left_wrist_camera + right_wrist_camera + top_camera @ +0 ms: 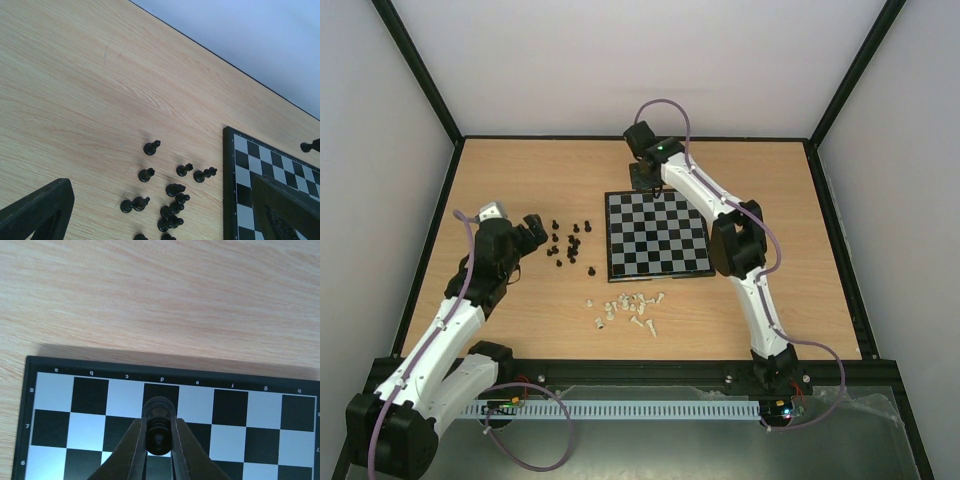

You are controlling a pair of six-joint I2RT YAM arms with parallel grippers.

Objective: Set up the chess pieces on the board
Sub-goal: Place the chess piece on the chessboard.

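Note:
The board (657,236) lies flat at the table's middle. My right gripper (642,180) is over its far edge, shut on a black chess piece (160,435) above the d file, near the last rank of the board (55,390). Several black pieces (570,243) stand on the wood left of the board. Several white pieces (628,308) lie scattered in front of it. My left gripper (532,232) is open and empty just left of the black group; in its wrist view the black pieces (172,190) stand between its fingers (40,210).
The board's left border (229,190) shows in the left wrist view, with one black piece (310,146) at its far side. Black frame rails (430,220) and white walls enclose the wooden table. A cable duct (620,408) runs along the near edge.

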